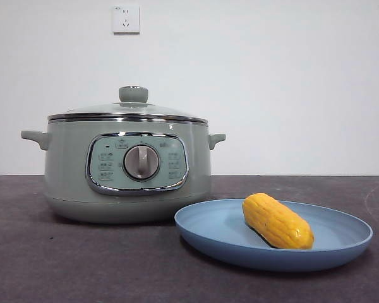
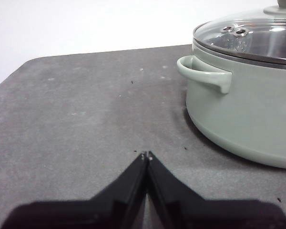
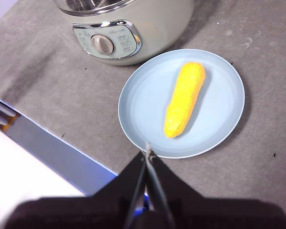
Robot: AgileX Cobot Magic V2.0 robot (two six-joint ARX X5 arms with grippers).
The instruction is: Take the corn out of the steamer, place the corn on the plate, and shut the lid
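The corn [image 1: 277, 221] [image 3: 184, 98] lies on the light-blue plate [image 1: 215, 235] [image 3: 138, 109], just right of the steamer [image 1: 69, 170] [image 2: 238, 109] [image 3: 157, 28]. The glass lid [image 1: 133, 108] [image 2: 257, 36] sits closed on the steamer, its green knob on top. My left gripper [image 2: 146, 155] is shut and empty above the bare table, off to the steamer's handle side. My right gripper [image 3: 147, 152] is shut and empty, hovering high over the plate's near rim. Neither arm shows in the front view.
The dark grey table mat [image 1: 63, 265] [image 2: 76, 105] carries the steamer and plate. A white wall with a socket [image 1: 126, 19] stands behind. The table's front edge [image 3: 52, 138] runs close to the plate in the right wrist view.
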